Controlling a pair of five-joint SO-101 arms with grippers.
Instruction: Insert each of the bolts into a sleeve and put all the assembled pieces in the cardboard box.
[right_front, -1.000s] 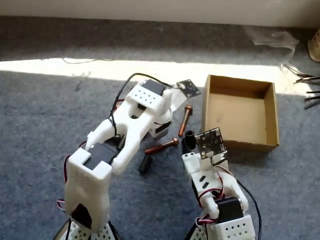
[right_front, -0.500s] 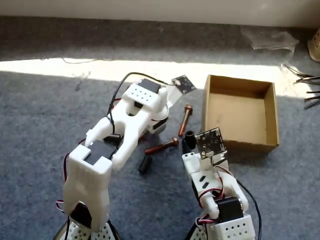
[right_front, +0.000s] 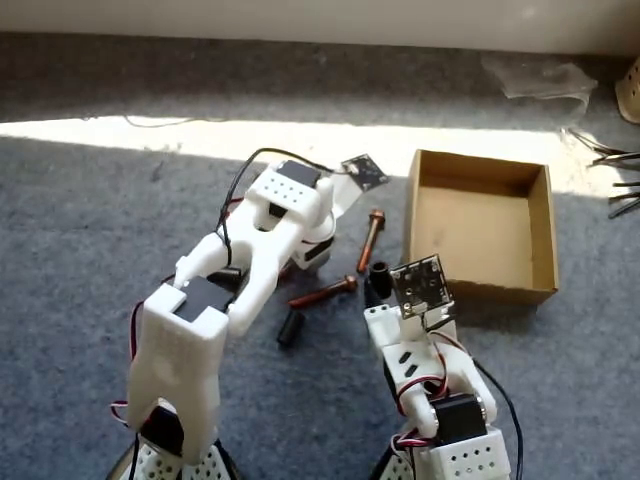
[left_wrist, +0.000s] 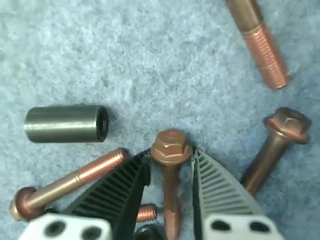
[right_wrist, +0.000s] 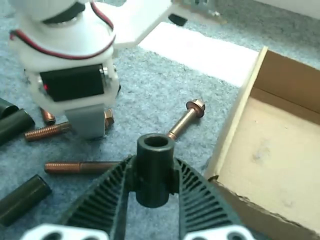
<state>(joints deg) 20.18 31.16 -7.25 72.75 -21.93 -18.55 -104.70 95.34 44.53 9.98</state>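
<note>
Early stage: no bolt sits in a sleeve yet, and the box (right_front: 480, 165) has no assembled piece in it. Your left fingers (left_wrist: 125, 185) are part open around a bolt (left_wrist: 171, 150). The tips stand either side of its hex head and the shank runs back between them, low over the carpet (left_wrist: 150, 60). More bolts lie loose round those fingers: one (left_wrist: 277, 142) just outside one finger, one (left_wrist: 65, 186) just outside the other, and one (left_wrist: 260, 45) well past the tips. A loose sleeve (left_wrist: 65, 123) lies on its side past the tips, apart from them.

Your right fingers (right_wrist: 110, 190) grip a sleeve (right_wrist: 156, 150) upright, with the bore up and nothing in it. The box is just beside them, and the left fingers are near, beyond the tips.

My read of what's left is everything. Grip the bolt between the left fingers, get it into that bore and drop the pair in the box. Then repeat for the other bolts and sleeves on the carpet.
</note>
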